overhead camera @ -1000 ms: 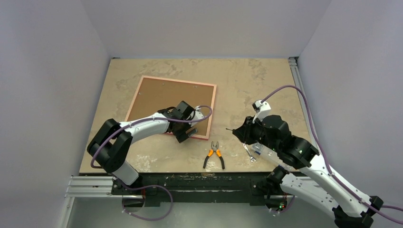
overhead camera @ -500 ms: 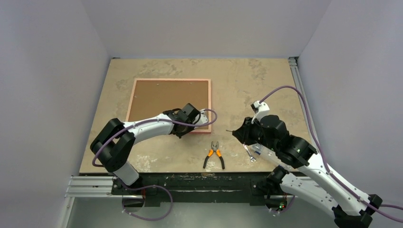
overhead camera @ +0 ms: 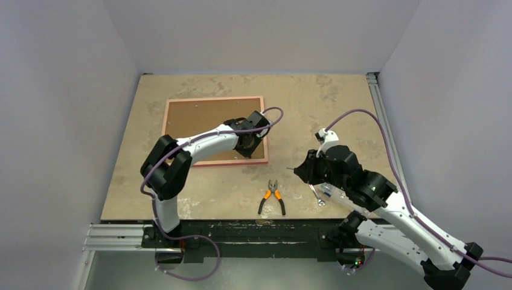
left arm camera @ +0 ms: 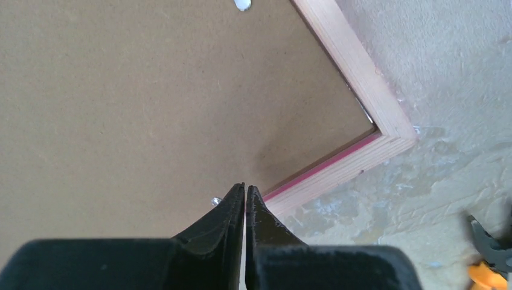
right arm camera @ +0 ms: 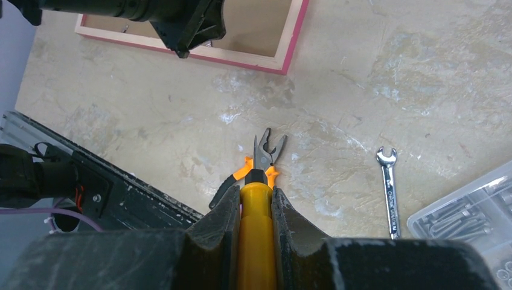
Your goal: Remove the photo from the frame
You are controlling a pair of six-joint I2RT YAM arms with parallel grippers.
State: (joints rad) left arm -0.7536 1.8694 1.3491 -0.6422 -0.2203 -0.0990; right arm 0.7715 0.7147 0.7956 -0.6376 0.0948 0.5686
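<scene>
The frame [overhead camera: 199, 121] lies face down, its brown backing board [left arm camera: 121, 103] up, with a pale wood edge and a pink-red lip [left arm camera: 338, 158]. The photo is hidden. My left gripper [left arm camera: 245, 187] is shut with nothing between its fingers. It hovers over the board just inside the near edge, close to the near-right corner, beside a small metal tab [left arm camera: 215, 200]. From above, the left gripper [overhead camera: 247, 147] sits over that corner. My right gripper [right arm camera: 255, 190] is shut on a yellow-handled screwdriver [right arm camera: 256, 241] and hangs above the table, right of the frame.
Orange-handled pliers [overhead camera: 272, 196] lie near the table's front edge. A small wrench [right arm camera: 389, 187] and a clear plastic parts box [right arm camera: 471, 217] sit under the right arm. A second metal tab [left arm camera: 243, 5] shows farther along the board.
The left gripper went from open to shut and moved toward the back right. The frame turned to lie squarer with the table and shifted back. The right arm barely moved.
</scene>
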